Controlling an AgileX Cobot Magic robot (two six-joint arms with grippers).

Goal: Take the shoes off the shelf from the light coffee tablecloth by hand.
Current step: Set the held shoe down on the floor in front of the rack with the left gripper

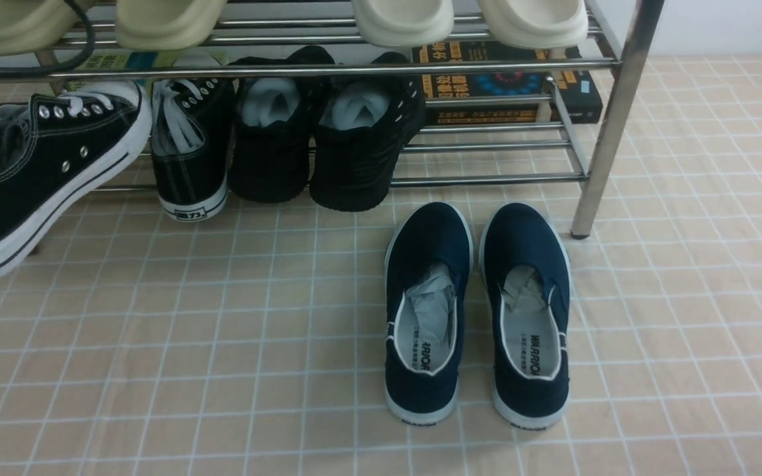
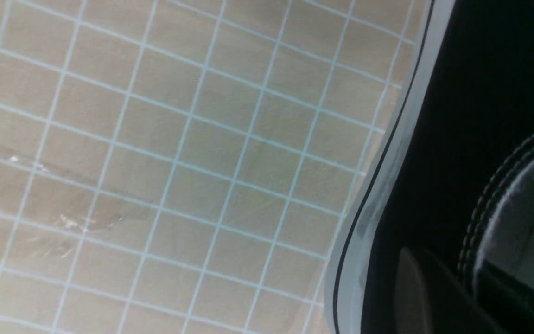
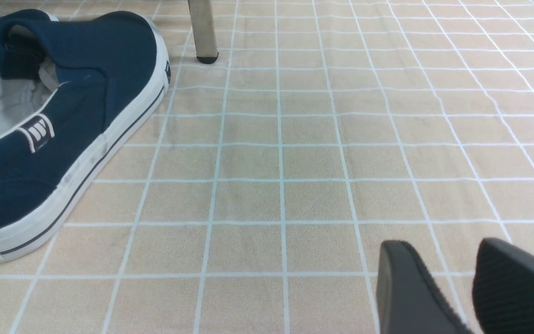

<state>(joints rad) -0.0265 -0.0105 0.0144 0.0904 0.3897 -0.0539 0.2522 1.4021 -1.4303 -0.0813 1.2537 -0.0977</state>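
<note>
In the front view one sneaker [image 1: 37,172] is off the shelf [image 1: 609,132] at far left, tilted toe-up above the light coffee tablecloth [image 1: 222,344]. Its mate [image 1: 190,155] sits on the lower tier, heel toward me, long axis running straight back, nearer my left arm. The navy slip-ons [image 1: 477,311] lie well to the right. In the left wrist view the left tool [image 2: 452,297] looks clamped on that sneaker's side wall, its sole edge over bare cloth. In the right wrist view the right tool [image 3: 438,248] hangs partly open and empty, low over the cloth near one slip-on.
</note>
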